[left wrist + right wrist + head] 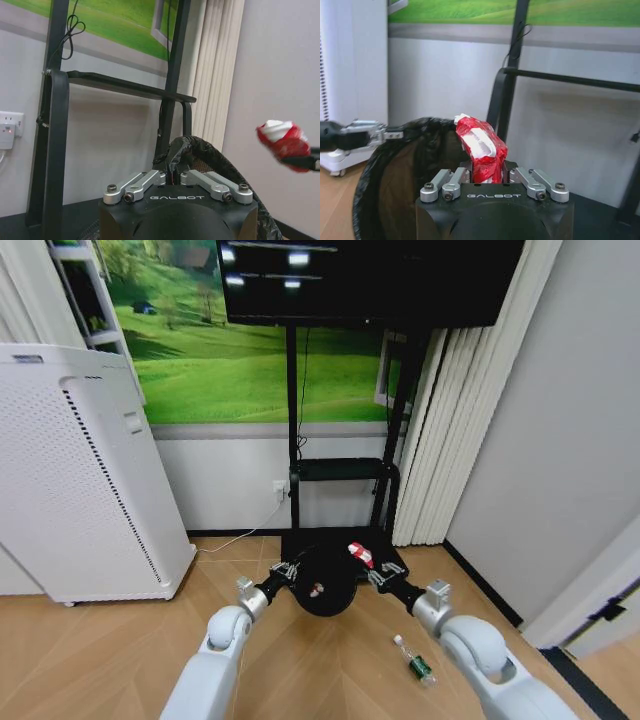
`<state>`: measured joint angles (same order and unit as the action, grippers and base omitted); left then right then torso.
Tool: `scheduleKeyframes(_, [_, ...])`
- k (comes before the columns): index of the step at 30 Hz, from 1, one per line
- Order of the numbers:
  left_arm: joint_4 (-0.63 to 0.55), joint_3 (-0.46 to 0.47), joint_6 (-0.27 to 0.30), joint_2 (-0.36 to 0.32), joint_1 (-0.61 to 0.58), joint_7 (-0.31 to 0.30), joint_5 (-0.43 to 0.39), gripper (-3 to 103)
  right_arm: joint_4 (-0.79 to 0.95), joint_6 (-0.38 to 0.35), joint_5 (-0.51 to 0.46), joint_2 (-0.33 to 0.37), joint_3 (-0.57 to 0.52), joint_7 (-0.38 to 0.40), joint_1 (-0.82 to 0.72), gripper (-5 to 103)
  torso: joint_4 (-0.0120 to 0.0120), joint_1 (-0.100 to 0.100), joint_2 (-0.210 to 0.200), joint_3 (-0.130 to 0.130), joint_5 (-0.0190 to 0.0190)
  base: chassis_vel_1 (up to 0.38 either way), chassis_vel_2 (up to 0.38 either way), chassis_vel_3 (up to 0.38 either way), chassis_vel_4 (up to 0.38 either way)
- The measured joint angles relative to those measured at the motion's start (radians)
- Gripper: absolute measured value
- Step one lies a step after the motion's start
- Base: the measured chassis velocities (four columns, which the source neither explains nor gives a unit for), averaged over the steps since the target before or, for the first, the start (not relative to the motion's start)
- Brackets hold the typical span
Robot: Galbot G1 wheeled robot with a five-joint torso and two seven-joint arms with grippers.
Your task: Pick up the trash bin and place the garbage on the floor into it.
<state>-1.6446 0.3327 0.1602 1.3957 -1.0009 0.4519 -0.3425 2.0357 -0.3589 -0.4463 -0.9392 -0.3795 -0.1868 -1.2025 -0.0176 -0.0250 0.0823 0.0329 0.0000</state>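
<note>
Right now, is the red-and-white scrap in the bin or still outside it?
Outside. The right gripper holds the red-and-white scrap at the trash bin rim, not yet dropped; the left gripper grips the opposite rim.

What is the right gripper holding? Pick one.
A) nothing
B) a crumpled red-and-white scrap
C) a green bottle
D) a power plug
B: the right gripper is shut on the red-and-white scrap, beside the trash bin rim; the green bottle lies on the floor.
</note>
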Motion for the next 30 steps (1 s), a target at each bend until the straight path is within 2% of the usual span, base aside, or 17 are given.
scheduleKeyframes(10, [-0.026, -0.011, 0.004, -0.001, -0.012, -0.002, 0.010, 7, 0.016, 0.017, 0.027, 0.027, 0.065, -0.045, 0.003, 30, -0.0003, 0.000, 0.000, 0.000, 0.0000, 0.000, 0.000, 0.000, 0.000])
scheduleKeyframes(20, [-0.038, -0.019, 0.008, 0.018, -0.016, -0.011, 0.022, 7, -0.020, 0.000, 0.101, -0.015, 0.166, -0.023, 0.070, 29, -0.0002, 0.000, 0.000, 0.000, 0.0000, 0.000, 0.000, 0.000, 0.000])
scheduleKeyframes(22, [-0.044, -0.021, 0.009, 0.018, -0.020, -0.011, 0.023, 7, -0.031, -0.010, 0.116, -0.028, 0.185, -0.007, 0.092, 39, -0.0001, 0.000, 0.000, 0.000, 0.0000, 0.000, 0.000, 0.000, 0.000])
scheduleKeyframes(23, [-0.044, -0.021, 0.009, 0.018, -0.020, -0.011, 0.023, 7, -0.031, -0.010, 0.116, -0.028, 0.185, -0.007, 0.092, 39, -0.0001, 0.000, 0.000, 0.000, 0.0000, 0.000, 0.000, 0.000, 0.000])
scheduleKeyframes(26, [-0.052, -0.021, 0.011, 0.016, -0.023, -0.013, 0.023, 7, -0.035, -0.020, 0.114, -0.028, 0.191, 0.007, 0.105, 56, -0.0001, 0.000, 0.000, 0.000, -0.0001, 0.000, 0.000, 0.000, 0.000])
scheduleKeyframes(27, [-0.052, -0.021, 0.011, 0.016, -0.023, -0.013, 0.023, 7, -0.035, -0.020, 0.114, -0.028, 0.191, 0.007, 0.105, 56, -0.0001, 0.000, 0.000, 0.000, -0.0001, 0.000, 0.000, 0.000, 0.000])
scheduleKeyframes(29, [-0.053, -0.020, 0.011, 0.016, -0.025, -0.013, 0.024, 7, -0.031, -0.021, 0.111, -0.026, 0.185, 0.009, 0.104, 66, -0.0002, 0.000, 0.000, 0.000, 0.0000, 0.000, 0.000, 0.000, 0.000])
scheduleKeyframes(30, [-0.053, -0.020, 0.011, 0.016, -0.025, -0.013, 0.024, 7, -0.031, -0.021, 0.111, -0.026, 0.185, 0.009, 0.104, 66, -0.0002, 0.000, 0.000, 0.000, 0.0000, 0.000, 0.000, 0.000, 0.000])
